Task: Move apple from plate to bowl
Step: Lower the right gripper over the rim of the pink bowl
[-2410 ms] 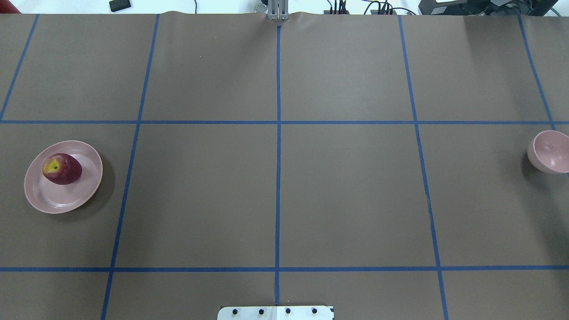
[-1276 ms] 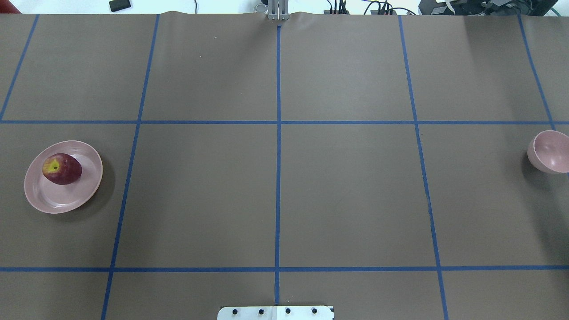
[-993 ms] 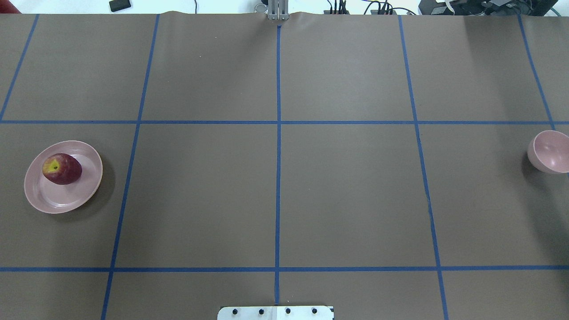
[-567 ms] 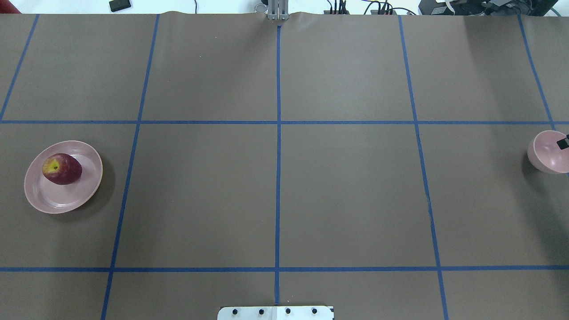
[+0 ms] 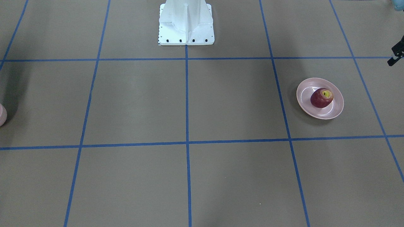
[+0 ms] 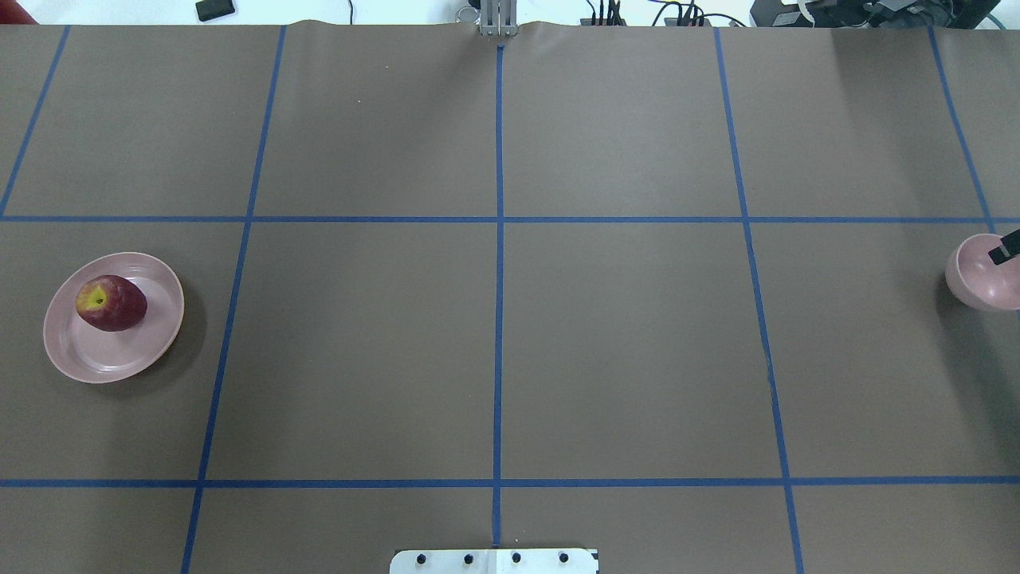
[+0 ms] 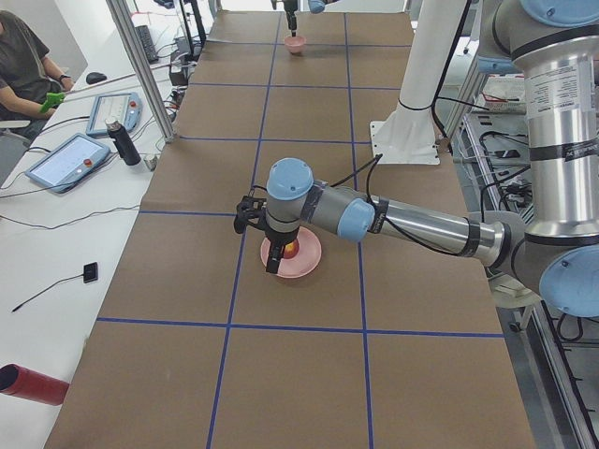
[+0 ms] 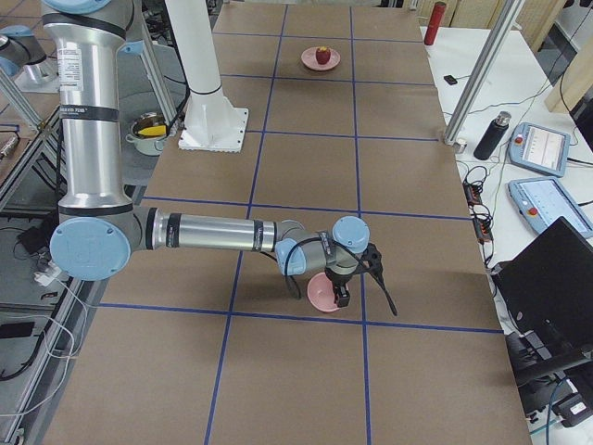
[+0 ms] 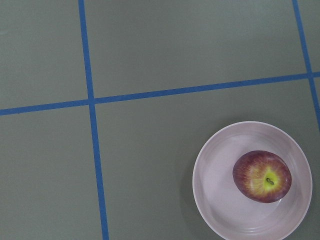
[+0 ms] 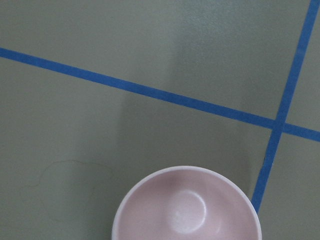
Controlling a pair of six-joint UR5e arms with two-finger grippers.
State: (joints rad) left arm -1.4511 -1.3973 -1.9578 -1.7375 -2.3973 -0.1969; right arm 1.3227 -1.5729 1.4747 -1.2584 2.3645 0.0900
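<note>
Overhead exterior view shows you no step done: at far left the apple (image 6: 111,303), dark red with a yellow stem patch, lies on the plate (image 6: 119,360); at far right the bowl (image 6: 976,283) stands empty. Left gripper (image 7: 273,254) hangs near the plate, right gripper (image 8: 341,295) near the bowl; you cannot tell whether either is spread. Grasp, carry, drop remain.

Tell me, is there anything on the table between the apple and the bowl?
No. The apple sits on the plate at one end, the bowl at the other, and only bare table with blue tape lines lies between. A dark bit of the right gripper hangs over the bowl's rim.
</note>
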